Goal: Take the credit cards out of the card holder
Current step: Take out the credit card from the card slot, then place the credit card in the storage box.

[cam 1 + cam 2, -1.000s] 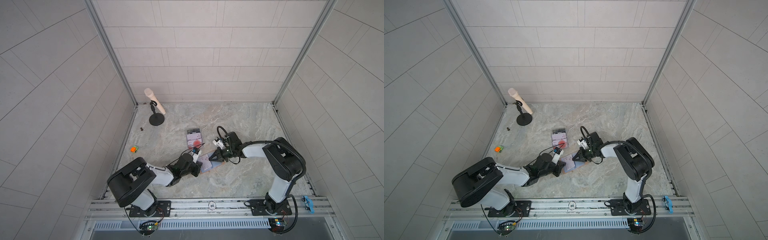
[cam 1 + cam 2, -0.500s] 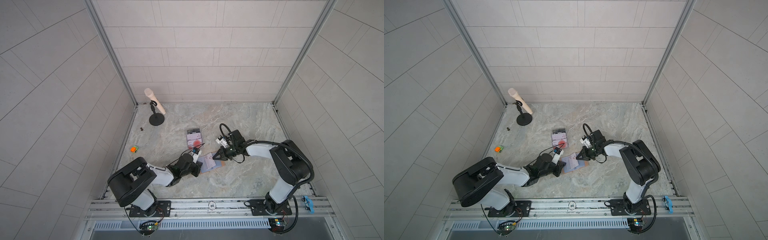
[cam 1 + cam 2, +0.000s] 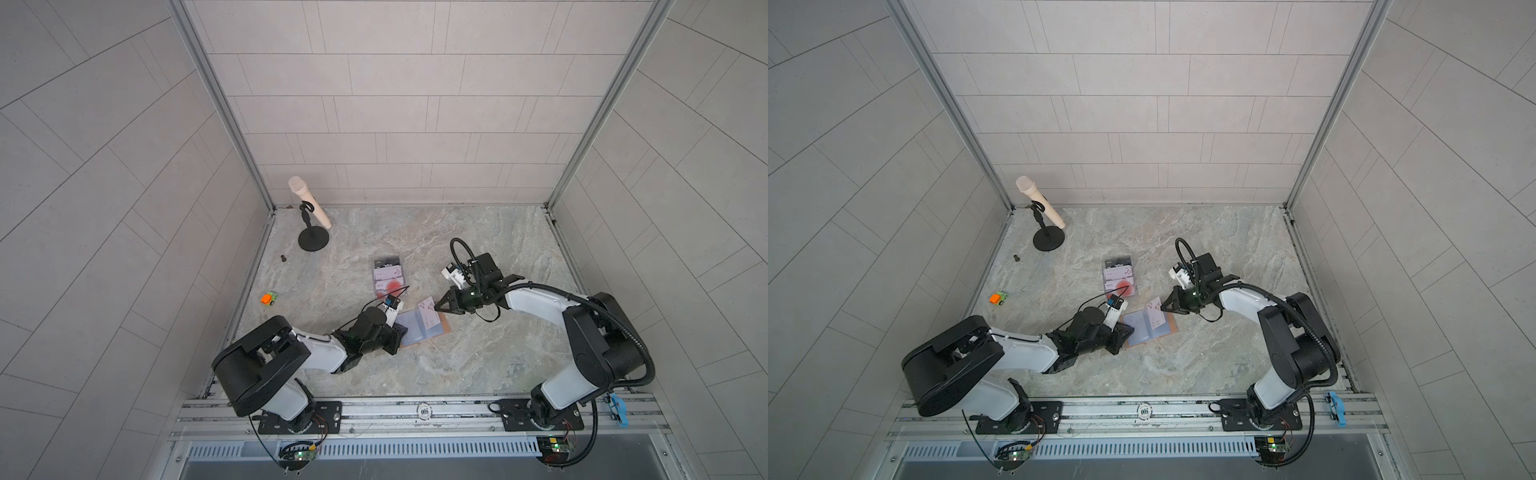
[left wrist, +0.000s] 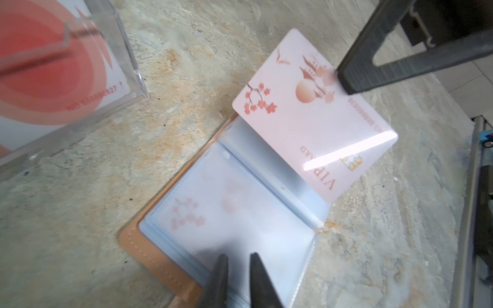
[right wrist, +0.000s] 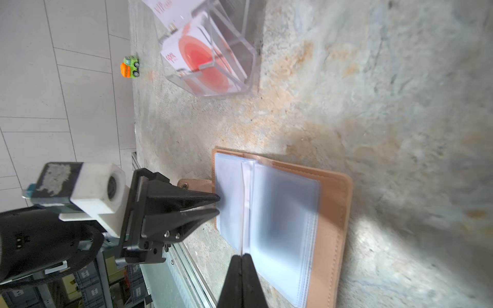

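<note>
Fingers [image 5: 186, 198] of the left gripper [image 5: 218, 204] are parted by a narrow gap. Their tips are set at the left edge of the clear sleeves of the card holder [image 5: 333, 202], and nothing is seen pinched between them. Those of the right gripper [image 5: 241, 260] are pressed together on a credit card [image 4: 306, 128].

In the far left corner, a cream microphone [image 3: 309, 203] is held tilted in a black stand [image 3: 313, 240]. Nearer, close to the left wall, an orange and green toy car [image 3: 269, 298] is seen on the marble-patterned table [image 3: 478, 249]. Towards the middle a clear acrylic card stand [image 5: 246, 61] is placed, with a red-circled card [image 5: 202, 61] in its front pocket and paler cards behind.

Just nearer than that, the tan card holder is laid open and flat between the two grippers. A blossom card [image 4: 200, 213] is made out through the sleeve of its left page. Over the right page the credit card is held tilted up. It is pale pink and printed with blossoms and the word VIP, and it is gripped at its upper right part. Whether its lower edge is clear of the sleeve cannot be told. The right gripper is reached in from the right, low over the table.
</note>
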You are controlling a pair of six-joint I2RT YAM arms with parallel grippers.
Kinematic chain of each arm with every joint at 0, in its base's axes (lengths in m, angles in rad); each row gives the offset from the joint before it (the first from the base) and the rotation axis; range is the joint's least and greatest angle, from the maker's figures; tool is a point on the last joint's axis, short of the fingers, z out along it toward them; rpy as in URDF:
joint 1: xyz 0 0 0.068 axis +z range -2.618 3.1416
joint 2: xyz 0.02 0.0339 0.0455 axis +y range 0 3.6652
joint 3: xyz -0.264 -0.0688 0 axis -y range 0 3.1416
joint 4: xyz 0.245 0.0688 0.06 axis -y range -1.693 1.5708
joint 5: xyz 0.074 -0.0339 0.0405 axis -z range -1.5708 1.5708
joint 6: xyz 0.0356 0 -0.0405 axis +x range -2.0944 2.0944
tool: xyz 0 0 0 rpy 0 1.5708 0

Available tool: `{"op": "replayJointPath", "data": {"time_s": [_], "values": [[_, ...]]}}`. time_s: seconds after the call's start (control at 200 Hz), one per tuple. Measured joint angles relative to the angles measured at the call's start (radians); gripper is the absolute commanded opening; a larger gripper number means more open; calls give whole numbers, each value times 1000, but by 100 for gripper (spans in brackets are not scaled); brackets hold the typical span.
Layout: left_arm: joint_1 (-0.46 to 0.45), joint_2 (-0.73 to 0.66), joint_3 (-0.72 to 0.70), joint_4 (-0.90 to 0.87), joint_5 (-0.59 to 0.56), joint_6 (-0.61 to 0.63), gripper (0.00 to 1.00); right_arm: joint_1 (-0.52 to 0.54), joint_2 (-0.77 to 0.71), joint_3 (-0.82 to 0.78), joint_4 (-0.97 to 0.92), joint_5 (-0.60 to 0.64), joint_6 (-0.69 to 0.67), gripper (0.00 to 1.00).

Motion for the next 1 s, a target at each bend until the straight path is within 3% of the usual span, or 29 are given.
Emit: {"op": "replayJointPath", "data": {"time_s": [0.195, 0.491, 0.776, 1.001], "values": [[0, -87, 2, -79, 29, -37, 58, -12, -21, -6, 13, -26, 11, 0], [67, -163, 2, 48, 202, -187, 73, -13, -85, -21, 82, -86, 74, 0], [127, -137, -5, 276, 347, -383, 72, -15, -191, -28, 156, -121, 138, 0], [132, -17, 4, 488, 405, -550, 63, -15, -255, -34, 187, -123, 168, 0]]}}
